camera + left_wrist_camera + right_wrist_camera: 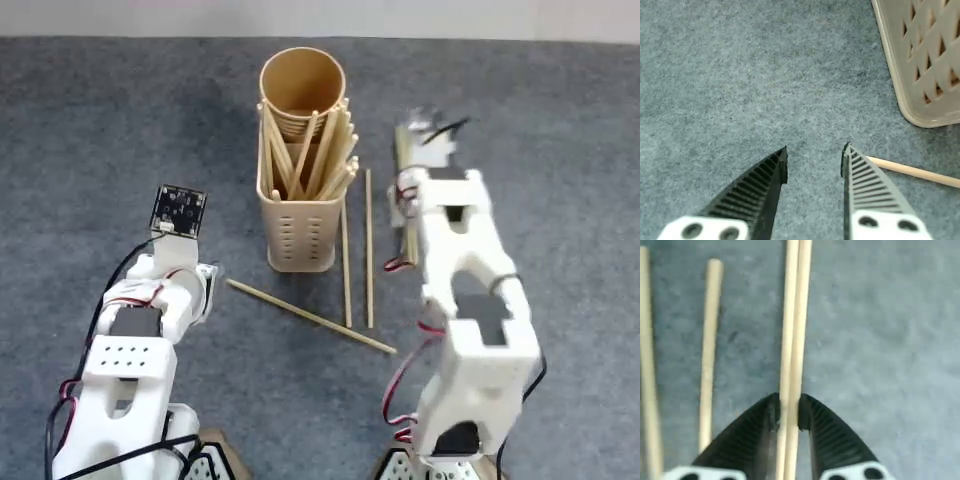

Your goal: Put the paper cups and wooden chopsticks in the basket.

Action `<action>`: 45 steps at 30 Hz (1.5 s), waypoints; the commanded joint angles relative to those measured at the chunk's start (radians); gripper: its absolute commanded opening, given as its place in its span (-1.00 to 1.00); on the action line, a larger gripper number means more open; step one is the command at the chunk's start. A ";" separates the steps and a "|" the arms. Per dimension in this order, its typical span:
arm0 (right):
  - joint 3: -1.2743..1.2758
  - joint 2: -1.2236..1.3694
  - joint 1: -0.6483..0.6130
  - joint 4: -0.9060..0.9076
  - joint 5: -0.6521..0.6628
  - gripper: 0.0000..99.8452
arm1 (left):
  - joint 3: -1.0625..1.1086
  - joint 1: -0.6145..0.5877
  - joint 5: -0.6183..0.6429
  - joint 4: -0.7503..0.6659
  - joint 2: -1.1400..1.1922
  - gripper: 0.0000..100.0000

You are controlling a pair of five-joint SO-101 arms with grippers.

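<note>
Where right pincer (788, 400) clamps, two chopsticks (790, 315)

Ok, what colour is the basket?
Beige, with slotted walls. The basket shows best in the high view.

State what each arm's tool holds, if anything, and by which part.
The right tool grips two chopsticks side by side along their shafts, with a stretch sticking out past its tips. The left tool is open, holding nothing.

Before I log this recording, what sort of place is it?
Likely a tabletop robot test bench: two white arms side by side on grey felt-like matting, with a basket, paper cup and wooden chopsticks staged between them.
</note>
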 commanded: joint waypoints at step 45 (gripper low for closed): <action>0.492 -0.892 -0.374 -0.657 -0.038 -0.67 | -0.004 0.008 0.000 -0.015 -0.018 -0.60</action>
